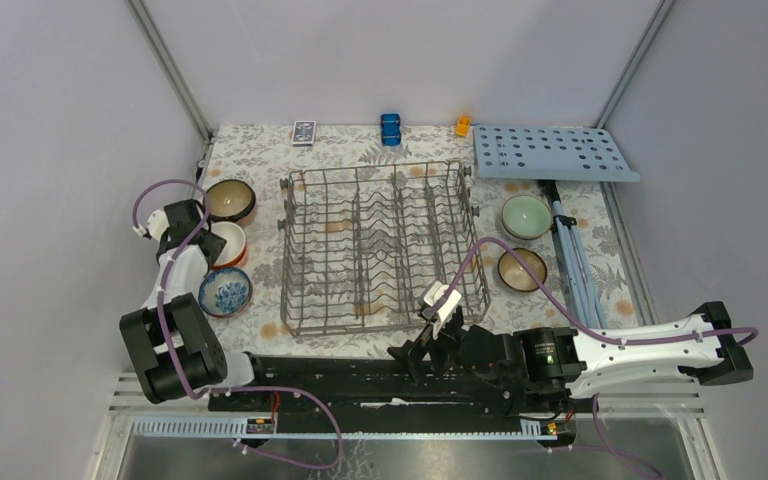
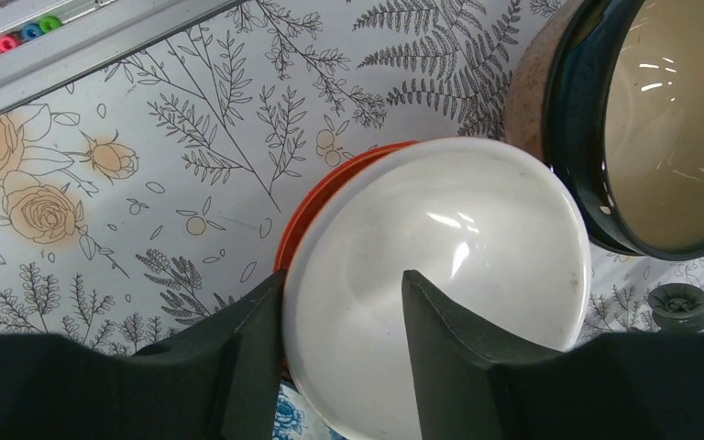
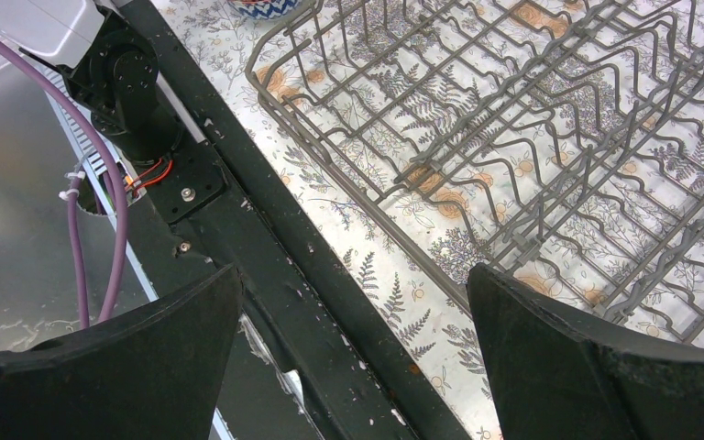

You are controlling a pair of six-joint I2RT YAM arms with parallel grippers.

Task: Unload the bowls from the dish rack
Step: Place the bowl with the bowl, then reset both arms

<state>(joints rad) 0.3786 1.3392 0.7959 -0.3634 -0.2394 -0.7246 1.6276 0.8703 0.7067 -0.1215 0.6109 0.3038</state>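
**Inspector:** Top view?
**Assessor:** The dish rack (image 1: 380, 250) is standing mid-surface (image 1: 260, 160), showing no bowl. Three bowls (image 1: 225, 292) are sitting at its nine o'clock and two at three. The left hand (image 1: 188, 230) is hovering at the orange bowl (image 1: 232, 245). The right hand (image 1: 428, 340) is waiting at the rack's five o'clock.
**Inspector:** Left wrist?
**Assessor:** Only here: the fingers (image 2: 257, 357) are standing apart, straddling that bowl's rim without pinching it.
**Inspector:** Right wrist?
**Assessor:** It's gaping wide, holding nothing, with the rack lying at one o'clock.
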